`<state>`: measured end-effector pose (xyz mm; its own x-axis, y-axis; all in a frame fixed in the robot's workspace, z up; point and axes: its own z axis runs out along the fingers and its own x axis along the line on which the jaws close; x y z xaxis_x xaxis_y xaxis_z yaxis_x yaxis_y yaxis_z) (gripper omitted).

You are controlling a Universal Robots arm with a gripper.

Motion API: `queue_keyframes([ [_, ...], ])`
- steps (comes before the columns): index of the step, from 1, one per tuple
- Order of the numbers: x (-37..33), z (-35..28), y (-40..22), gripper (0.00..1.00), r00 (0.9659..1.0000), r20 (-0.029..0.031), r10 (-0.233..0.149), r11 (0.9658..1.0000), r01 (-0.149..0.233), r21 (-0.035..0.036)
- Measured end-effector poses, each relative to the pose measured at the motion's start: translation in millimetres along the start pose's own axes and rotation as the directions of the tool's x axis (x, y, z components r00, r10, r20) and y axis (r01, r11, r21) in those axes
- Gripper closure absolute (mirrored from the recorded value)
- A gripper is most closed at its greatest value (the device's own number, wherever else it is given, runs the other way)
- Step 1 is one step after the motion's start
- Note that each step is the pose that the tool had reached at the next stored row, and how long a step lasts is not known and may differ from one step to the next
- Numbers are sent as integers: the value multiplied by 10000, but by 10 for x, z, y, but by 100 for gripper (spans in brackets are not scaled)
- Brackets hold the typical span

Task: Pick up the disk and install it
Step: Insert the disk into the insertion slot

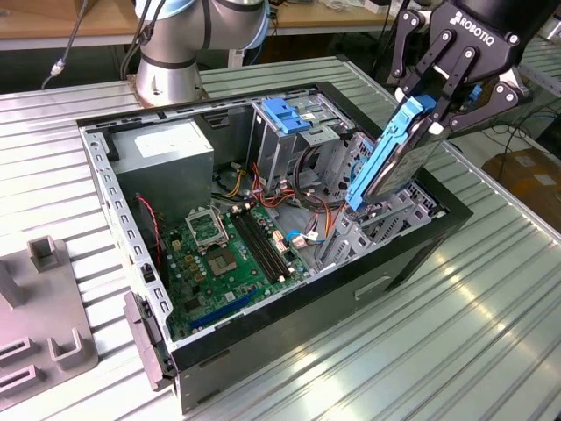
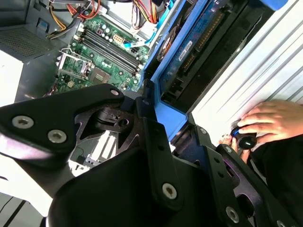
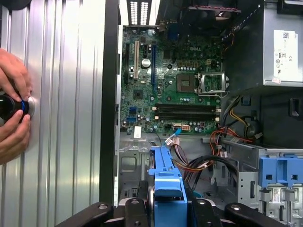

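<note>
The disk, a grey drive in a light-blue carrier rail, hangs tilted and nearly on edge over the open computer case, on the exterior view's right. Its lower end dips into the metal bay by the case's side wall. My gripper is shut on the disk's upper end. In the first wrist view the blue rail runs out from between the black fingers. The second wrist view shows the disk stretching away from the gripper along the case edge.
Inside the case lie a green motherboard, a grey power supply, coloured cables and a tall cage with a blue latch. A person's hands rest on a knob on the slatted table beside the case. A grey fixture sits at the exterior view's left.
</note>
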<state>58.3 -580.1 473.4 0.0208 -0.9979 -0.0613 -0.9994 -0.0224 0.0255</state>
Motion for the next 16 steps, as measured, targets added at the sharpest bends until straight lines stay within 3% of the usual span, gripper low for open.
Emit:
queue_keyframes([
  [3,6,32,-21,63,10000,-15,30,10000,-30,1],
  [16,7,38,-43,63,10000,-15,30,10000,-30,2],
])
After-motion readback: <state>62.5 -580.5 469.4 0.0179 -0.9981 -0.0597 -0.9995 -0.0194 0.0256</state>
